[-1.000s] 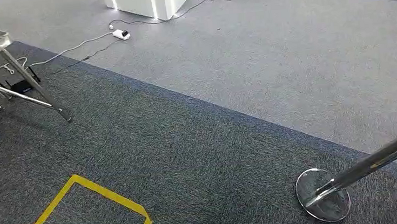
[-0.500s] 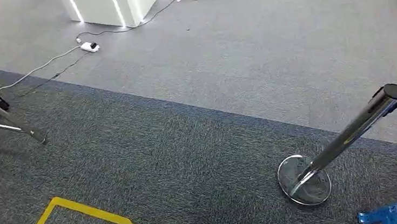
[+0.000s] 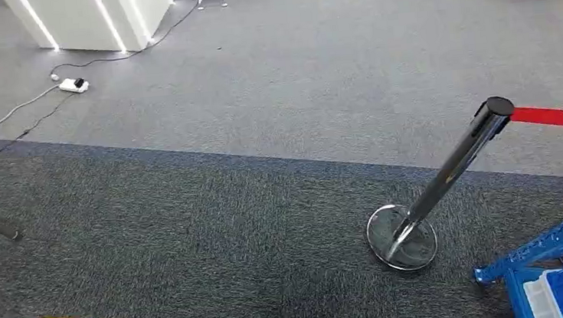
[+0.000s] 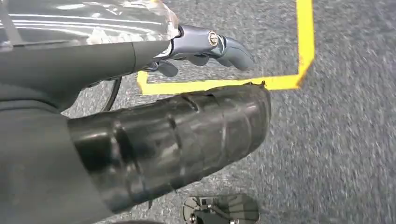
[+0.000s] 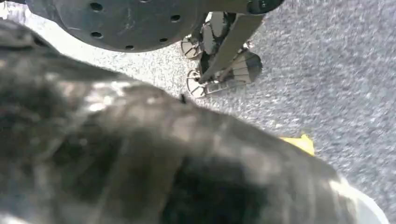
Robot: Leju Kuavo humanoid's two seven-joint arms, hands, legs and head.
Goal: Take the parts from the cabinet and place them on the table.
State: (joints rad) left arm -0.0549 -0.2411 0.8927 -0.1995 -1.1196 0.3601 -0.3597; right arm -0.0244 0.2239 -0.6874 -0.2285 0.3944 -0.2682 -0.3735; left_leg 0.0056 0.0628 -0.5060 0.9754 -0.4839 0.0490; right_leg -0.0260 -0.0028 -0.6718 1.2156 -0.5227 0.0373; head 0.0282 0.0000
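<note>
I'm seeing just carpet, a stanchion [image 3: 435, 192] and blue rack [image 3: 536, 248] lower right; no parts moved, the left hand is open, can't tell the right hand's state.

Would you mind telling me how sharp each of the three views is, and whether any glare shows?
Head view: sharp and evenly lit, with bright highlights along the chrome stanchion and glowing strips on the white cabinet. Left wrist view: the left hand is crisp, with glare on the glossy dark object below it; the carpet is slightly smeared. Right wrist view: a large dark blurred mass close to the lens, carpet soft.
</note>
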